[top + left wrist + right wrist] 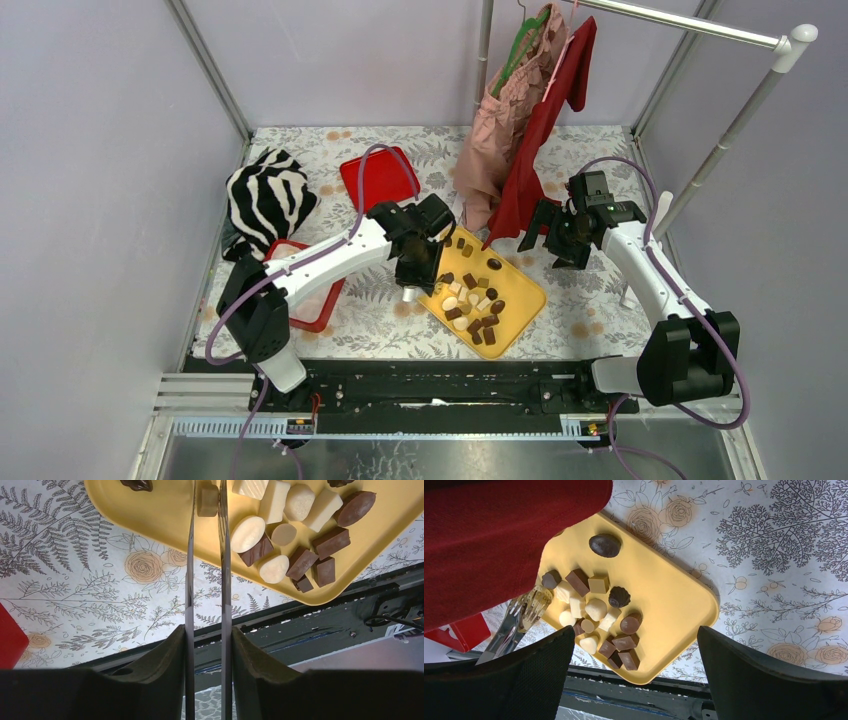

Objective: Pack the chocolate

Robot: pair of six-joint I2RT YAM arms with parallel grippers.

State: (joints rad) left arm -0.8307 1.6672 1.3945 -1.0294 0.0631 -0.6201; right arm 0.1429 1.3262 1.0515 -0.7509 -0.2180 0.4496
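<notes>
The chocolate [472, 300], several dark brown, tan and cream-white pieces, lies on a yellow tray [520, 295] at mid-table. It also shows in the left wrist view [280, 535] and the right wrist view [599, 612]. My left gripper [418, 270] is shut on metal tongs [190, 570] over the tray's left edge. A tan piece [207, 500] sits between the tong tips. The tongs [519, 617] also show in the right wrist view. My right gripper [548, 240] is open and empty, raised to the right of the tray; its jaws [634, 650] stand wide apart.
A red square box [312, 300] lies left of the tray under my left arm, its red lid [380, 178] behind. A zebra-striped cloth [268, 200] lies at back left. Pink and red garments [525, 120] hang from a rack, close to my right gripper. The black rail [440, 385] runs along the near edge.
</notes>
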